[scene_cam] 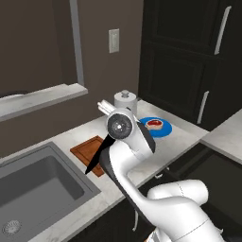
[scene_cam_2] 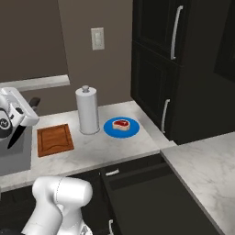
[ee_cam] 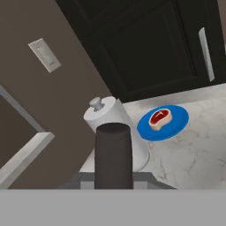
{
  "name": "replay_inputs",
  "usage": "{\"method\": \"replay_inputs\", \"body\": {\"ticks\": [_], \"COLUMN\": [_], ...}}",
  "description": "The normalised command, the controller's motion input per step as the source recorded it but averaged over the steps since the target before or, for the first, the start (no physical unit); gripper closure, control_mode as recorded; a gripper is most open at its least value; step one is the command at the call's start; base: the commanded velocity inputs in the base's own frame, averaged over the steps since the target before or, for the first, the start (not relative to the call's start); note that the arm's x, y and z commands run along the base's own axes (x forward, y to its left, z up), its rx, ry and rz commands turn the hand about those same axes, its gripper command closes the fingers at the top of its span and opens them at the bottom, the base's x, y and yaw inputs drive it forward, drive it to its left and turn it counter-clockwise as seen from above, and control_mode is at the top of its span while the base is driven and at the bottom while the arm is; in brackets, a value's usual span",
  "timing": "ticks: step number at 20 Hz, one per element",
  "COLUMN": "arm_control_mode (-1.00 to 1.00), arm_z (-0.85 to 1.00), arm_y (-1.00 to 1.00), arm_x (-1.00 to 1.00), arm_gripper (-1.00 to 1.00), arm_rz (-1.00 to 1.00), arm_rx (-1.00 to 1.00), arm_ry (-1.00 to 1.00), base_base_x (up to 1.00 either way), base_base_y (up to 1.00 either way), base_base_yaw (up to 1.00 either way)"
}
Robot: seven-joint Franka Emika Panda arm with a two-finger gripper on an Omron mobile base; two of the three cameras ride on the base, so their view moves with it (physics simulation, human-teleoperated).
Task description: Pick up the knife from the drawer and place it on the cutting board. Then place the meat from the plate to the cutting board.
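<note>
We see the arm folded back on itself above the counter (scene_cam_2: 119, 144), elbow low by the base, forearm rising to a wrist held over the edge between the sink (scene_cam: 40, 182) and the cutting board (scene_cam: 90, 151). The gripper (scene_cam_2: 19, 120) is clenched on the knife (scene_cam: 97, 158), grasping it by the dark handle, which stands up between the tips in the hand view. The blade hangs down and away from the hand, tilted, its point over the board's near edge by the sink in the left base view; we cannot tell whether it touches the wood.

Relative to the gripper: the board lies just below and a little beyond. The paper towel roll (ee_cam: 114, 128) stands upright directly ahead. The plate (ee_cam: 163, 122) sits farther ahead, past the roll and to its side, with the meat (ee_cam: 159, 118) lying on it. The drawer (scene_cam_2: 147, 183) is open behind and below the hand, under the counter edge.

No brands, labels or legible writing visible; the wall switch plate (ee_cam: 45, 55) is blank.
</note>
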Motion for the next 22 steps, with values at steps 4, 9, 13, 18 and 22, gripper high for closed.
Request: {"method": "replay_inputs", "body": {"ticks": [4,9,13,18,22], "arm_control_mode": [1.0,-1.0,-1.0,-1.0,-1.0], "arm_z": [0.0,-0.02,-0.01,-0.04,-0.15], "arm_y": [0.0,0.0,0.0,0.0,0.0], "arm_x": [0.0,0.0,0.01,0.0,0.0], "arm_gripper": [1.0,1.0,1.0,1.0,1.0], "arm_rz": [0.0,0.0,0.01,0.05,0.04], "arm_rx": [0.0,0.0,0.08,0.25,0.26], "arm_ry": [0.0,0.01,0.29,0.42,0.4], "base_base_x": [0.02,0.0,0.0,0.0,0.0], "base_base_y": [0.0,0.06,0.0,0.0,0.0], "base_base_yaw": [0.0,0.0,0.0,0.0,0.0]}}
